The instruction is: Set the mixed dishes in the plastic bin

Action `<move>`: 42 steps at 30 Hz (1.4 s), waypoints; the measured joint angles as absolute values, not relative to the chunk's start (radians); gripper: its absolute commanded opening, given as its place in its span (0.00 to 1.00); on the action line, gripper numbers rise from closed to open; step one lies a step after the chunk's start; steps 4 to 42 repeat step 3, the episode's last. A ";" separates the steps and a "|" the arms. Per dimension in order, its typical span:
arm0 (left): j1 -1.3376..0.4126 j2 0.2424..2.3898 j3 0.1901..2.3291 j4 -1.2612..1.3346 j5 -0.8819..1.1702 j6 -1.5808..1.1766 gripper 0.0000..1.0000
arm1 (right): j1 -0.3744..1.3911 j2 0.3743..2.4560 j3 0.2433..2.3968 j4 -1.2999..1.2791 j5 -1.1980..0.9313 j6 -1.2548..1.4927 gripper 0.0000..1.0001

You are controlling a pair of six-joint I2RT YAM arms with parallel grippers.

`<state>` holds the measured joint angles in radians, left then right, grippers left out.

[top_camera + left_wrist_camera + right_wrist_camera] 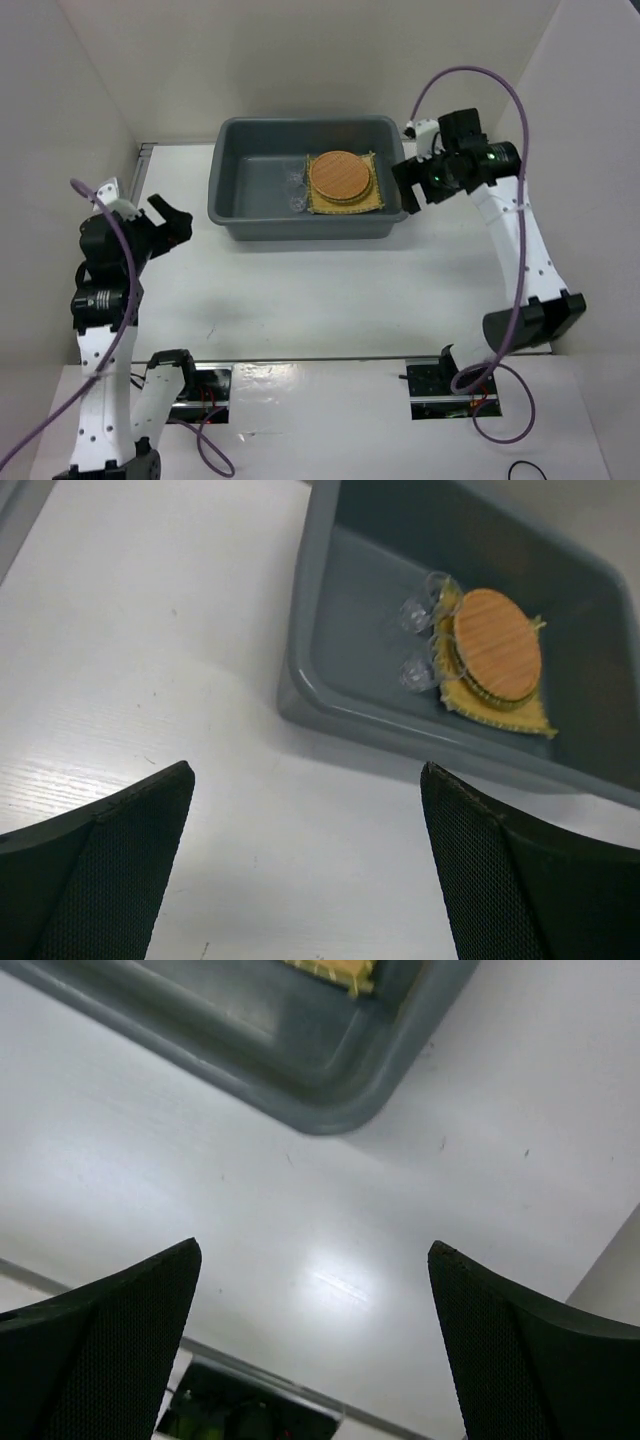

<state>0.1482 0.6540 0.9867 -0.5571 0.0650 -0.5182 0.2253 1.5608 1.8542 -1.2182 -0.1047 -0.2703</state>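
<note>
Round orange-brown wooden disc [340,176] on square yellow woven mat [520,718], inside dark grey plastic bin [300,124]: right gripper [408,188] nearer, at 3 o'clock; left gripper [175,222] at 8 o'clock; both spread wide, empty

Disc [339,176] atop mat [376,205] in bin's [300,228] right half; two small items [295,190], possibly cups, just left of them.

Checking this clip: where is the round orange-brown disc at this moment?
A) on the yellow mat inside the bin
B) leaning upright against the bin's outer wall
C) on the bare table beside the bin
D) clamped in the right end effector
A: the top view shows the round orange-brown disc lying flat on the yellow mat inside the plastic bin.
</note>
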 measured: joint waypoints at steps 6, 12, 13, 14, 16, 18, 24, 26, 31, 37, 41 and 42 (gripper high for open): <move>0.148 0.716 0.981 -0.548 0.075 -0.474 1.00 | 0.163 1.431 1.736 -1.219 -0.117 -0.279 0.99; 0.148 0.716 0.981 -0.548 0.075 -0.474 1.00 | 0.163 1.431 1.736 -1.219 -0.117 -0.279 0.99; 0.148 0.716 0.981 -0.548 0.075 -0.474 1.00 | 0.163 1.431 1.736 -1.219 -0.117 -0.279 0.99; 0.148 0.716 0.981 -0.548 0.075 -0.474 1.00 | 0.163 1.431 1.736 -1.219 -0.117 -0.279 0.99; 0.148 0.716 0.981 -0.548 0.075 -0.474 1.00 | 0.163 1.431 1.736 -1.219 -0.117 -0.279 0.99; 0.148 0.716 0.981 -0.548 0.075 -0.474 1.00 | 0.163 1.431 1.736 -1.219 -0.117 -0.279 0.99; 0.148 0.716 0.981 -0.548 0.075 -0.474 1.00 | 0.163 1.431 1.736 -1.219 -0.117 -0.279 0.99; 0.148 0.716 0.981 -0.548 0.075 -0.474 1.00 | 0.163 1.431 1.736 -1.219 -0.117 -0.279 0.99; 0.148 0.716 0.981 -0.548 0.075 -0.474 1.00 | 0.163 1.431 1.736 -1.219 -0.117 -0.279 0.99; 0.148 0.716 0.981 -0.548 0.075 -0.474 1.00 | 0.163 1.431 1.736 -1.219 -0.117 -0.279 0.99; 0.148 0.716 0.981 -0.548 0.075 -0.474 1.00 | 0.163 1.431 1.736 -1.219 -0.117 -0.279 0.99; 0.148 0.716 0.981 -0.548 0.075 -0.474 1.00 | 0.163 1.431 1.736 -1.219 -0.117 -0.279 0.99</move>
